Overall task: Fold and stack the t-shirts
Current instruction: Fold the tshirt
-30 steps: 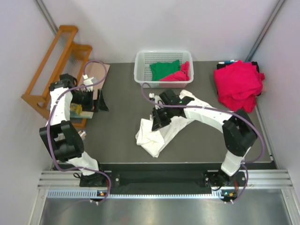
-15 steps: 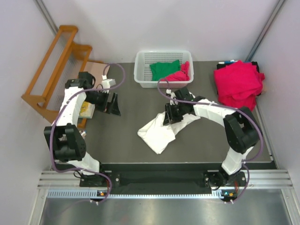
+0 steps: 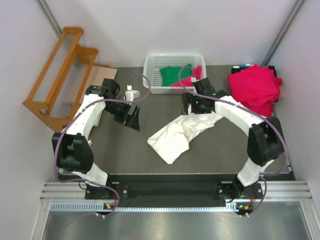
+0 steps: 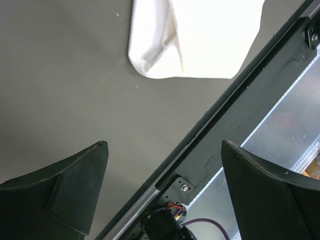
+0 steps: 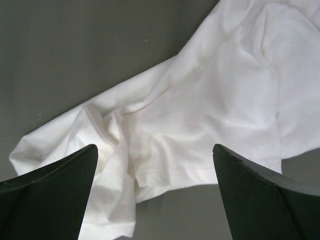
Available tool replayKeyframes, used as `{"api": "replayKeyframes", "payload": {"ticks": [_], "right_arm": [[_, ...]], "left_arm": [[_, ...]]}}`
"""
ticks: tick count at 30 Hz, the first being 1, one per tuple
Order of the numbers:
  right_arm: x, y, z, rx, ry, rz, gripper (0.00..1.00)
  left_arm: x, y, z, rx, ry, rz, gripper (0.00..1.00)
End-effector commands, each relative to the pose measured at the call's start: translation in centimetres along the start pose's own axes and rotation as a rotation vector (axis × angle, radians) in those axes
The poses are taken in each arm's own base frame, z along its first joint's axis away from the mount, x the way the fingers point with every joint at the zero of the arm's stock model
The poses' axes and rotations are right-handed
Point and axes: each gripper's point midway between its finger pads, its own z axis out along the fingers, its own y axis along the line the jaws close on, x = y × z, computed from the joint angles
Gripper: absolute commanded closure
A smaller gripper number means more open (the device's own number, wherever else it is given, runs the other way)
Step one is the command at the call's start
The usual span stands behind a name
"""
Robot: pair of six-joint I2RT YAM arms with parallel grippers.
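Observation:
A large white t-shirt (image 3: 176, 134) lies crumpled in the middle of the dark table; its folds fill the right wrist view (image 5: 200, 100). My right gripper (image 3: 187, 110) (image 5: 154, 147) hovers open just above the shirt's far end, holding nothing. My left gripper (image 3: 133, 120) (image 4: 164, 144) is open and empty over bare table to the shirt's left; a corner of the white shirt (image 4: 190, 35) shows ahead of it. A pile of crimson-pink t-shirts (image 3: 254, 90) sits at the far right. A green t-shirt (image 3: 174, 75) and a pink one (image 3: 192, 80) lie in the basket.
The white lattice basket (image 3: 150, 75) stands at the back centre. A wooden rack (image 3: 57, 75) and a cardboard sheet (image 3: 102, 75) are at the far left. The table's front edge and metal rail (image 4: 240, 120) run under the left gripper's view.
My right gripper opened and let go of the white shirt, then drew back toward the basket, leaving the shirt stretched to the right. My left arm swung right, toward the table's middle.

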Motion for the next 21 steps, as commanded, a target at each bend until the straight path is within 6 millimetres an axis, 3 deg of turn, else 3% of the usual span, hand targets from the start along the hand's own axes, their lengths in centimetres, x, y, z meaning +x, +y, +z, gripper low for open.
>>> {"api": "replayKeyframes", "payload": {"ticks": [1, 4, 5, 7, 8, 14, 16, 21], "right_arm": [[-0.8, 5.2, -6.6, -0.112, -0.096, -0.091, 0.04], [2.4, 10.0, -8.6, -0.296, -0.047, -0.137, 0.03], [4.6, 11.9, -8.8, -0.336, -0.014, -0.171, 0.03], [6.6, 13.1, -8.9, -0.344, 0.015, -0.195, 0.03], [8.5, 13.5, -8.5, -0.333, 0.047, -0.209, 0.03], [12.8, 12.2, -6.8, -0.269, 0.107, -0.182, 0.07], [13.1, 12.6, -7.8, -0.293, 0.086, -0.172, 0.09], [15.8, 13.2, -9.0, -0.353, 0.103, -0.120, 0.11]], "left_arm": [[0.8, -0.2, 1.5, -0.001, 0.014, -0.021, 0.01], [1.4, 0.3, 3.2, 0.010, 0.041, -0.045, 0.01], [1.6, 0.6, 3.8, 0.012, 0.054, -0.054, 0.01], [1.4, 0.7, 4.3, 0.023, 0.056, -0.059, 0.01], [1.4, 0.7, 4.8, 0.035, 0.063, -0.067, 0.02], [1.1, -0.4, 7.5, 0.056, 0.144, -0.015, 0.01], [1.2, -0.9, 8.4, 0.058, 0.170, 0.020, 0.01], [1.3, 0.3, 10.9, 0.081, 0.208, 0.024, 0.01]]}}
